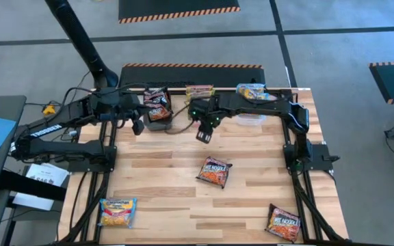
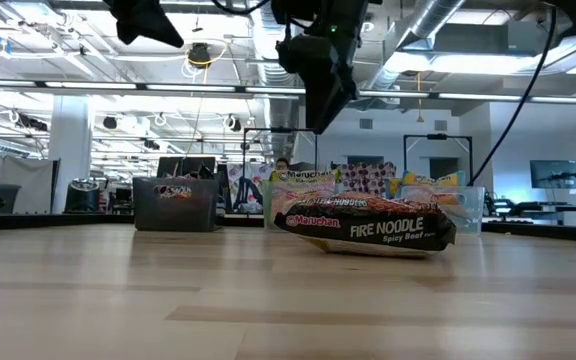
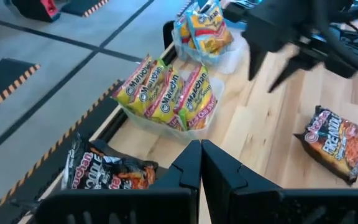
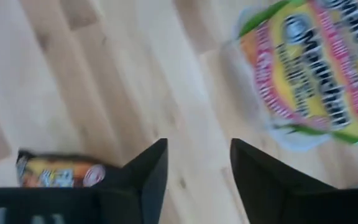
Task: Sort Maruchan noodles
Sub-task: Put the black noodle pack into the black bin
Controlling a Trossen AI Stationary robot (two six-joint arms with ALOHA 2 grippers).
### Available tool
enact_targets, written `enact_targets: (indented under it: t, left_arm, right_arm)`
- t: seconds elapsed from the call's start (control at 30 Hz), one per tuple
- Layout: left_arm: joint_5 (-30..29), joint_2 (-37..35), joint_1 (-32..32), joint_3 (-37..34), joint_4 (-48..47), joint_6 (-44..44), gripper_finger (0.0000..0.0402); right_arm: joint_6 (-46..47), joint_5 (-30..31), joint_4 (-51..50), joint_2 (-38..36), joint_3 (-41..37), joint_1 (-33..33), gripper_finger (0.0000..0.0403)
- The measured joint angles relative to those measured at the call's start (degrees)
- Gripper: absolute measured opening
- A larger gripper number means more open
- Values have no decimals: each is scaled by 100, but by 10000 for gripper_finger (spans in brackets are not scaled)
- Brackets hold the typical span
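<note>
Maruchan noodle packets lie loose on the table: a dark one (image 1: 214,171) in the middle, a yellow one (image 1: 117,212) at the near left, and another dark one (image 1: 283,222) at the near right. Along the far edge, dark packets (image 1: 157,104) sit in a black tub, yellow ones (image 1: 199,91) in a clear tub, and light blue ones (image 1: 255,92) in another clear tub. My right gripper (image 1: 204,133) hangs open above the table, just in front of the yellow tub, with nothing between its fingers (image 4: 194,168). My left gripper (image 1: 137,125) is shut and empty beside the black tub.
The three tubs line the table's far edge: the black tub (image 2: 175,203), the yellow packets' clear tub (image 3: 166,93) and the blue packets' tub (image 3: 204,25). The arms' bases and cables run along both side edges. Bare wood stretches between the loose packets.
</note>
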Motion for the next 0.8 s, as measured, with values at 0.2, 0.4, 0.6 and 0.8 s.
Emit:
enact_targets:
  t: [0.2, 0.4, 0.6, 0.8]
  left_arm:
    - [288, -75, -2, 0, -37, -408, 0]
    - [1053, -109, -2, 0, -19, -749, 0]
    - [2455, -93, -7, 0, 301, -1622, 19]
    - [3328, -93, -210, 0, 1853, -2288, 79]
  right_arm:
    - [315, -7, -532, 0, -2, 396, 232]
    - [841, -151, -931, 0, -2, 865, 234]
    - [1474, -165, -1225, 2, -2, 1441, 234]
    - [1832, -183, -1292, 2, -2, 2121, 234]
